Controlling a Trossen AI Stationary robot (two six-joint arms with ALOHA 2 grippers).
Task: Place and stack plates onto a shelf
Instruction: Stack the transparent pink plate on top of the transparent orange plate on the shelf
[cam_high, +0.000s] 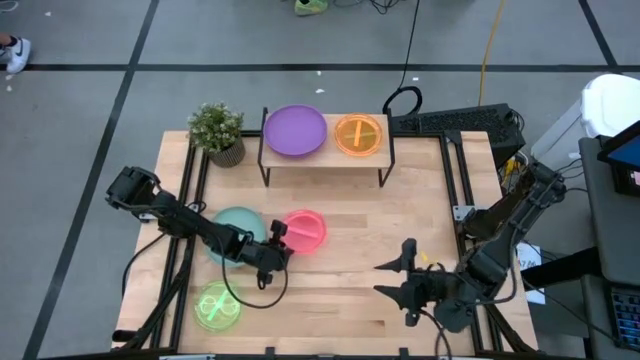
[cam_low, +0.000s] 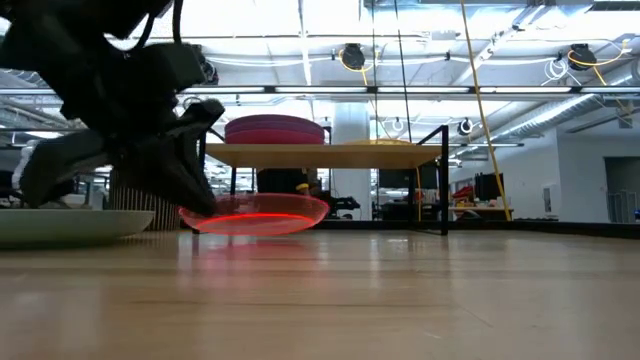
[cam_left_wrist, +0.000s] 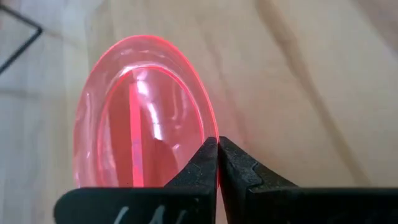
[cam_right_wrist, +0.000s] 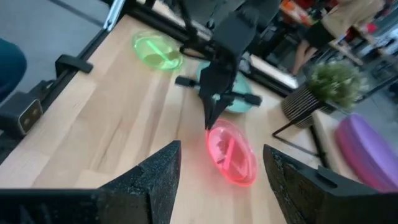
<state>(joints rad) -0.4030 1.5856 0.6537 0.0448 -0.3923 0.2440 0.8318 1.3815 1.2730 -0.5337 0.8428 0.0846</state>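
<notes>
The left gripper (cam_high: 277, 233) sits low over the middle of the light-wood tabletop (cam_high: 360, 270), its two dark fingers pinched together on the near-left rim of a small translucent pink round plastic plate (cam_high: 304, 230); the left wrist view shows the fingertips (cam_left_wrist: 208, 163) meeting on the plate's thin edge. In the low view the pink plate (cam_low: 254, 213) is close to the wood just in front of the shelf, and whether it touches the table cannot be told. Just left of it, partly under the left arm, lies a larger opaque teal round plate (cam_high: 237, 227), and nearer the front left corner lies a translucent lime-green round plate (cam_high: 217, 305). At the far side of the table stands the low rectangular light-wood shelf on thin black metal legs (cam_high: 325, 158), carrying a large opaque purple plate (cam_high: 295, 131) on its left half and a smaller translucent orange plate (cam_high: 359, 134) on its right half. A small potted green plant (cam_high: 217, 131) stands just left of the shelf. The right gripper (cam_high: 405, 272) waits over the near right part of the table, its fingers about half open and holding nothing.
</notes>
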